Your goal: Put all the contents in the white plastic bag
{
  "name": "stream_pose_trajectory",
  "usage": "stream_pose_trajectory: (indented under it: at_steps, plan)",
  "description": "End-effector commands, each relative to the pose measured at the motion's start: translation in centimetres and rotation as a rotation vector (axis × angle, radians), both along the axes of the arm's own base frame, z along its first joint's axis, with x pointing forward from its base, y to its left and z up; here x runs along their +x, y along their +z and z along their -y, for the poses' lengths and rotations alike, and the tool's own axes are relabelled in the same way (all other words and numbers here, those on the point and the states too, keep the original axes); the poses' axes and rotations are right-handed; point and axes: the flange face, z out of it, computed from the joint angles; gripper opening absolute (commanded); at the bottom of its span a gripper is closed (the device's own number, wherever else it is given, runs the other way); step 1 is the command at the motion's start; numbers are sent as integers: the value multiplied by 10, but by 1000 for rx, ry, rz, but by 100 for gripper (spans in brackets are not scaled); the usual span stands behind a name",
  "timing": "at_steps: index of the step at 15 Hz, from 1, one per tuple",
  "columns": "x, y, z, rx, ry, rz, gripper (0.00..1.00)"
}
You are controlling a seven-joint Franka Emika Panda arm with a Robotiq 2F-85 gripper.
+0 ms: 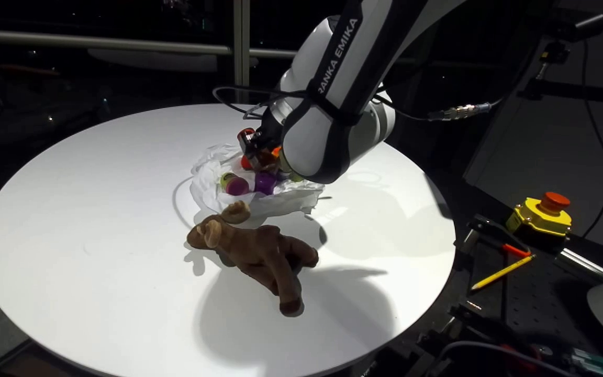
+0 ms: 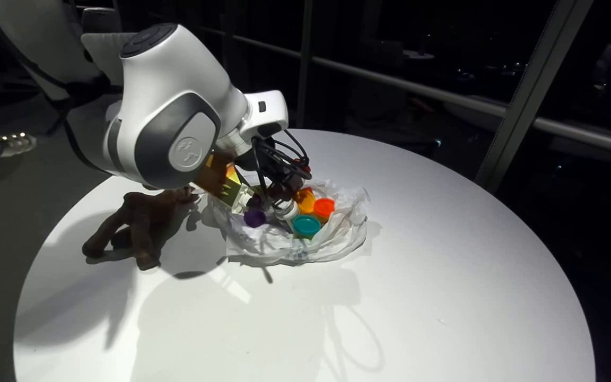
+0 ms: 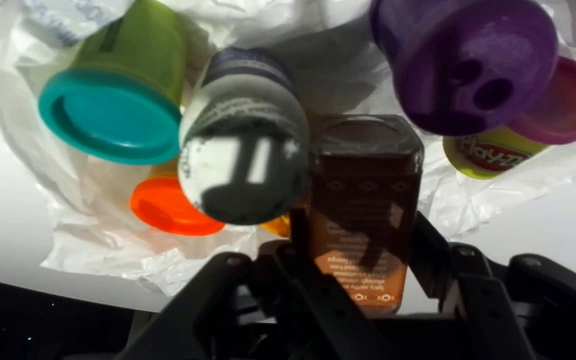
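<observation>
The gripper (image 3: 360, 227) is clamped on one square-sided jar (image 3: 368, 195) of brown contents, its fingers against opposite flat faces, probably because those give a surer hold than a curved side would. The jar hangs tilted, a red end, likely its lid, uppermost in both exterior views, so it seems meant to go base first among the rest; whether it touches anything below, I cannot tell. Close by stands or leans one pale bottle (image 3: 243, 135). Around these I count three lidded pots, the pot with a teal lid (image 3: 113, 115), the pot with an orange-red lid (image 3: 175, 207) and the pot with a pink lid (image 3: 563, 107), plus one purple pot (image 3: 473, 60) and one half-hidden orange piece (image 2: 304, 200). Several lie tipped, presumably since the soft folds give no flat footing. Under them is the one white plastic bag (image 1: 280, 204), spread wide with its crumpled edges around them, perhaps to make a broad landing place; inside or merely on top is hard to say. Just beside it, outside on the one round table (image 1: 97, 235), lies the single plush animal (image 1: 257, 248), likely left for a later pick.
</observation>
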Motion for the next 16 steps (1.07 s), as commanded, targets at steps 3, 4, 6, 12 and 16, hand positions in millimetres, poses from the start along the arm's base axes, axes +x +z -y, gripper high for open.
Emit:
stream_pose_trajectory:
  at_steps: [3, 4, 6, 12, 16]
  plan:
    - [1, 22, 9, -14, 25, -43, 84]
    - [3, 28, 9, -1, 21, -45, 92]
    - [9, 41, 10, 25, 8, -43, 100]
    - [14, 100, 11, 129, -63, -124, 100]
    - [-10, 122, 8, 172, -112, -387, 100]
